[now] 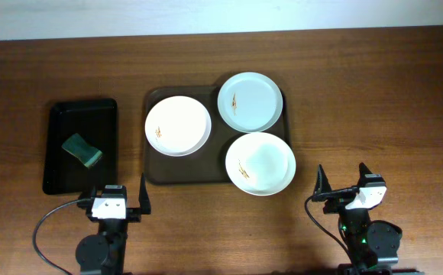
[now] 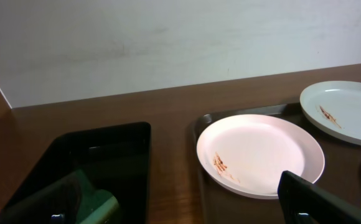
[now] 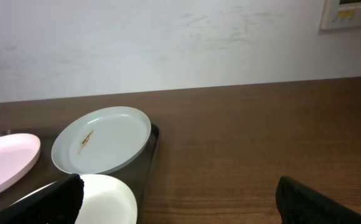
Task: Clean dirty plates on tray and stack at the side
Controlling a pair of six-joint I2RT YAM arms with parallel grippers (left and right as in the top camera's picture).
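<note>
Status: jaws wide, nothing held

L gripper [image 1: 118,195] & R gripper [image 1: 344,183]: both spread, empty. Nearest plate [image 1: 260,163] sits just fwd-left of R gripper, overhanging the tray [image 1: 160,174] rim. Second plate [image 1: 178,126] lies fwd-right of L gripper. Third plate [image 1: 250,101] is farthest, at tray's back corner.

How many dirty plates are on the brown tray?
3 plates: one on the tray's left side, one at its back right corner, one at front right, overhanging the rim. None seems hidden.
</note>
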